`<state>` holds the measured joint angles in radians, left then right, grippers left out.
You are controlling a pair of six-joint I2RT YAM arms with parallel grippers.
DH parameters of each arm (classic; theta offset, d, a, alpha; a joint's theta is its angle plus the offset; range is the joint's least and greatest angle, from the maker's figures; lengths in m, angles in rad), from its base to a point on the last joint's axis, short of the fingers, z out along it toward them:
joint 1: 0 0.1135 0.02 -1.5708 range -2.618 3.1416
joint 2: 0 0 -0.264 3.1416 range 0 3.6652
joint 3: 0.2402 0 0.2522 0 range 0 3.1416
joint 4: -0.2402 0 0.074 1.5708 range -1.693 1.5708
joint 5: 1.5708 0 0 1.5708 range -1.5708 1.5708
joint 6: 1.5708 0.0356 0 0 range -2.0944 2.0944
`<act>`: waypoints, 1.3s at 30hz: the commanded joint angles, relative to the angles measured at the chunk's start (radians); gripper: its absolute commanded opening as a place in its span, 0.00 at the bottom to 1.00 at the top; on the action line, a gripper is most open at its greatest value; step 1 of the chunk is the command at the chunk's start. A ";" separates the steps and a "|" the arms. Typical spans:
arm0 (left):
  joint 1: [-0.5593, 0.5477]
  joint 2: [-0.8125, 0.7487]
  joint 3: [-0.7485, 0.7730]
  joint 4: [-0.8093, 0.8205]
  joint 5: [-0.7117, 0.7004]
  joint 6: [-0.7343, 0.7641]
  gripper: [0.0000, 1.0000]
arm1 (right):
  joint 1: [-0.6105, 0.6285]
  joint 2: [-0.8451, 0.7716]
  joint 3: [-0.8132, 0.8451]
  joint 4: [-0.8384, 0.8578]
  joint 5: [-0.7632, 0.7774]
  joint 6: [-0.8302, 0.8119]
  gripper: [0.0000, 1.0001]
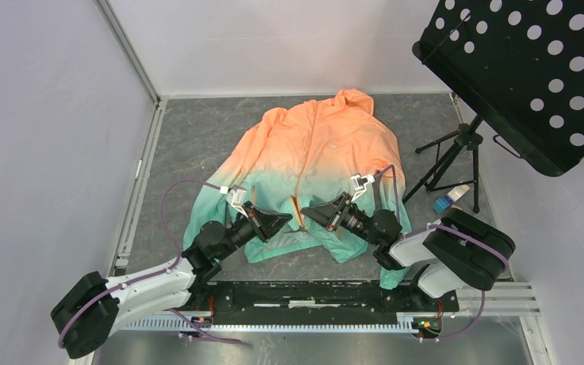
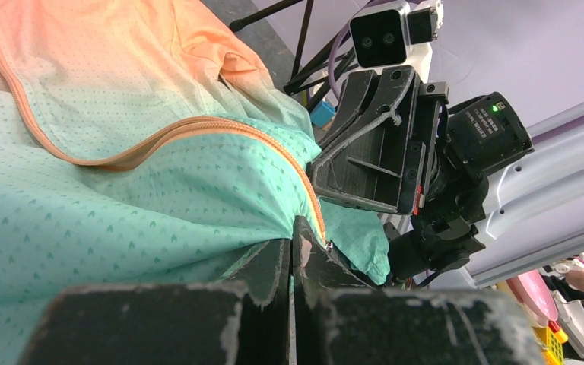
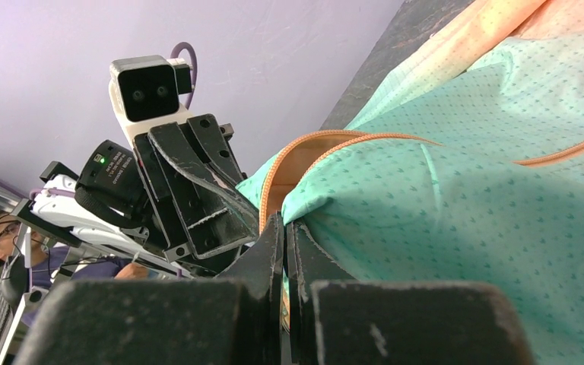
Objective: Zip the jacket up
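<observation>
The jacket [image 1: 350, 152] lies spread front-up on the grey table [image 1: 190, 144], hood away from the arms and mint hem toward them. Its orange centre zipper [image 1: 308, 163] runs down the middle.

Just left of the zipper's bottom end, the left gripper [image 1: 287, 218] points inward at the hem. In its wrist view the fingers [image 2: 270, 262] are pressed together with green cloth drawn down between their tips. The zipper tape ends right at that pinch, so it looks clamped on the jacket's left front edge.

At the zipper itself, the lowest stretch is plainly undone. The two orange tapes bow apart there, leaving a gap of folded cloth between them. Higher up, the top view shows one thin line, and whether those teeth are meshed cannot be told. No slider can be made out in any view.

Just right of the zipper's bottom end, the right gripper [image 1: 306, 213] faces the left one, nearly tip to tip. Its fingers [image 3: 304, 255] are closed too, with the right front edge and a sliver of orange tape caught between them.

Well right of the zipper stand a black tripod [image 1: 445, 163] and a small blue-and-white box [image 1: 450, 199], off the cloth.

As a judgement, the task is at an early stage. Both bottom corners are gripped, but the ends are not yet joined, and the whole pull up the front appears to remain.
</observation>
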<state>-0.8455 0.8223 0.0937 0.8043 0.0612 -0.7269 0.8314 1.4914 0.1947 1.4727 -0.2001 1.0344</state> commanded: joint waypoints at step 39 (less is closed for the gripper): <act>-0.019 0.175 0.019 0.178 -0.050 0.010 0.02 | 0.080 -0.078 0.101 -0.071 0.387 0.111 0.00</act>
<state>-0.8490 0.9764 0.0917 0.9482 0.0242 -0.7391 0.9077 1.4361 0.2321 1.4311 0.1150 1.1553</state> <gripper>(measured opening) 0.032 0.011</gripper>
